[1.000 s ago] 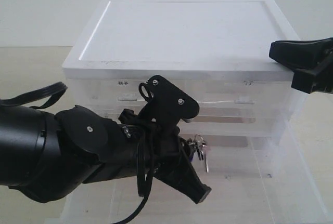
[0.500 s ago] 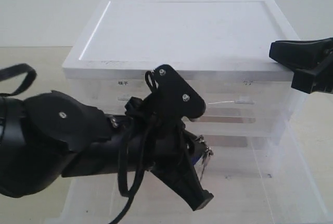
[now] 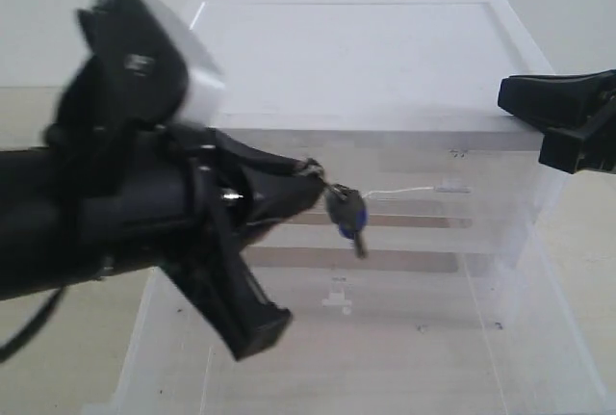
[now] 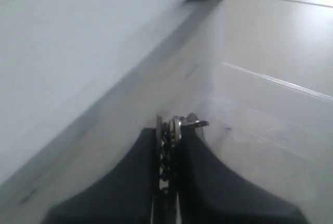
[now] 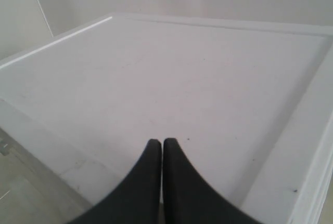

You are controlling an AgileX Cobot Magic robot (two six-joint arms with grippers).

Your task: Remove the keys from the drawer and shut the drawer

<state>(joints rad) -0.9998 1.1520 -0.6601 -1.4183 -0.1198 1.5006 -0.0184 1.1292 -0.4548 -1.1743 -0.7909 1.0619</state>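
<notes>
My left gripper (image 3: 313, 170) is shut on the keys (image 3: 348, 216), which hang from its tips in front of the cabinet, above the drawer. The round blue tag shows among the blurred metal. In the left wrist view the key ring (image 4: 177, 125) is pinched between the two black fingers of the left gripper (image 4: 167, 130). The drawer (image 3: 539, 338), the lowest translucent tier, stands pulled out toward the camera with its small white handle (image 3: 335, 301) in view. My right gripper (image 3: 508, 97) is shut and empty, its tips over the cabinet's right top edge, as the right gripper (image 5: 160, 143) shows above the white top (image 5: 171, 73).
The white-topped cabinet (image 3: 356, 49) fills the middle of the scene, with translucent drawers stacked under its lid. My left arm (image 3: 115, 213) covers the cabinet's left front. A beige table surface (image 3: 38, 116) lies to the left of the cabinet.
My left arm has risen and swung up out of the drawer, lifting the keys from near the drawer floor to mid-height in front of the cabinet. The right gripper has not moved.
</notes>
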